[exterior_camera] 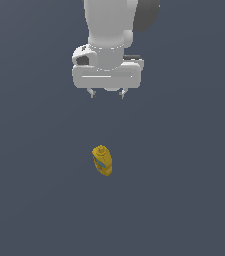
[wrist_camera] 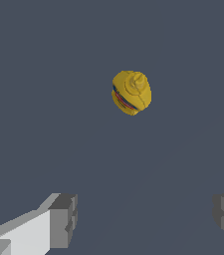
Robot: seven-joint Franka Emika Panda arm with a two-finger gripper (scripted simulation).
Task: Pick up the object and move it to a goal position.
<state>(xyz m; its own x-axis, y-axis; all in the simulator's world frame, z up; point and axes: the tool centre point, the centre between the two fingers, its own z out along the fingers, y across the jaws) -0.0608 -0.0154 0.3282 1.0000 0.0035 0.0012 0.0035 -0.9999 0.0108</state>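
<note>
- Bottle (exterior_camera: 102, 161) stood alone on the plain dark floor (exterior_camera: 184, 200), a small yellow squeeze bottle with a blue-and-red label band, its nozzle cap pointing up and the body leaning slightly.
- The gripper (exterior_camera: 107, 93) hung well above it, apart from it and holding nothing; both fingertips pointed straight down.
- The jaws were spread wide: in the wrist view the two grey fingers (wrist_camera: 63, 219) sat at opposite edges of the picture with bare floor between them.
- In that same view the bottle (wrist_camera: 131, 92) appeared cap-on, away from the line joining the fingers, so it was not yet between them.
- In the exterior view the bottle lay below the hand and a touch toward the view's left of its centre.
- Judged from this, the next move called for a sideways correction to centre the upright long axis between the jaws, then a descent.
</note>
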